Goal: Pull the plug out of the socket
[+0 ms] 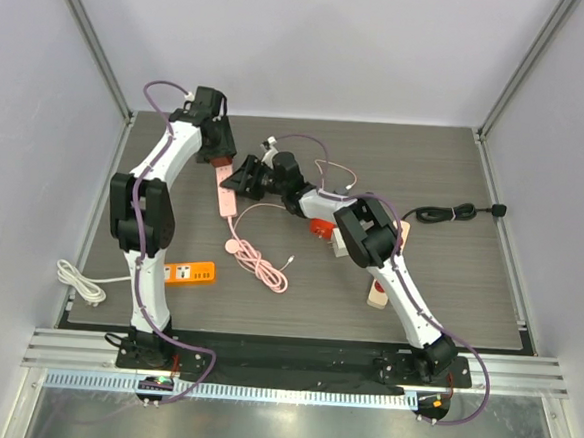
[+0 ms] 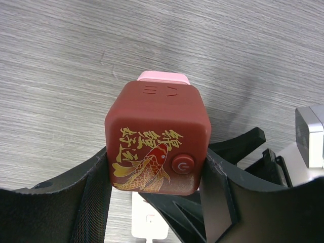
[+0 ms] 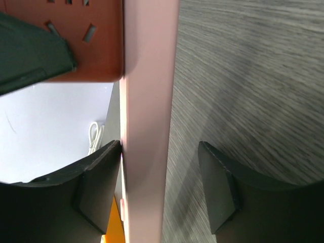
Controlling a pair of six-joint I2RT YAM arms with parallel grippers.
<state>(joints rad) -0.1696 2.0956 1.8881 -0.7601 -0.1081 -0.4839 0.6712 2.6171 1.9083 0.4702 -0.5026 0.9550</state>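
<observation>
At the counter's (image 1: 447,290) left edge you have a white cable (image 1: 77,279) lying coiled. An orange power strip (image 1: 190,272) lies flat just to its right, near the front-left corner.

Toward the far-left corner, your left hand (image 2: 158,169) is closed on the plug (image 2: 157,126). This is a dark red cube with a gold fish design and a round power button. Its fingers (image 2: 91,187) press against the cube's two opposite sides. The plug sits at the far end of the pink power strip (image 1: 226,199), and in the left wrist view you can see the pink end poking out just beyond the cube. You cannot tell from these views whether the pins are seated.

The pink strip runs from the plug back toward the counter's middle. Your right hand (image 3: 159,152) straddles it just beside the plug, partly open. One finger (image 3: 98,187) touches the strip's side, and the other finger (image 3: 223,187) stands clear of it with bare counter showing in the gap. It has no grip on the strip.

The strip's pink cord (image 1: 261,262) loops loosely near the middle of the counter. A small orange-red object (image 1: 318,228) shows under the right arm, too hidden to identify. A beige power strip lies nearer the front edge. A black cable (image 1: 448,214) lies by the right edge.
</observation>
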